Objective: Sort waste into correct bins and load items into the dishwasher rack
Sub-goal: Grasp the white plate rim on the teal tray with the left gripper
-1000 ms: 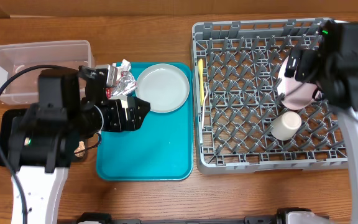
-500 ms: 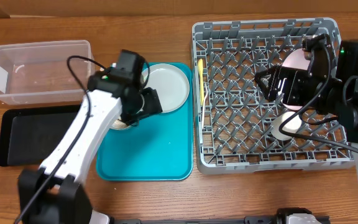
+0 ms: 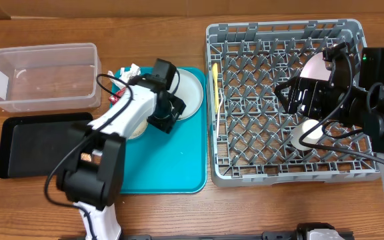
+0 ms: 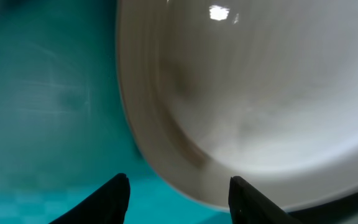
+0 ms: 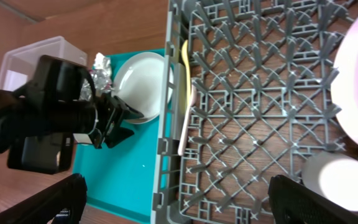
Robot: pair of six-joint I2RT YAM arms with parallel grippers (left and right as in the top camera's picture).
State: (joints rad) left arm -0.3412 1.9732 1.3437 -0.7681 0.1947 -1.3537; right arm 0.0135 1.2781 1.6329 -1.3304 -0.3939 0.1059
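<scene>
The pale grey plate [image 3: 191,93] lies on the teal tray [image 3: 159,167]. My left gripper [image 3: 169,112] is open at the plate's near-left rim; in the left wrist view the rim [image 4: 229,124] sits between the fingertips [image 4: 180,190]. My right gripper [image 3: 292,97] is open and empty above the dishwasher rack [image 3: 245,153]. In the rack are the pinkish plate [image 3: 319,67] on edge, the white cup [image 3: 309,133] and the yellow utensil [image 3: 215,83]. The foil wrapper [image 3: 119,98] and tissue [image 3: 129,69] lie by the tray's far-left corner. The small bowl [image 3: 136,131] is mostly hidden under my left arm. No rice shows.
The clear tub [image 3: 42,77] stands at the far left, with the black tray [image 3: 39,143] in front of it. The right wrist view shows the rack [image 5: 247,124], the grey plate [image 5: 142,78], the utensil [image 5: 185,106] and the pinkish plate [image 5: 356,93].
My left arm has swung right from the wrapper to the grey plate's rim. My right gripper has left the pinkish plate standing in the rack and moved left over the rack.
</scene>
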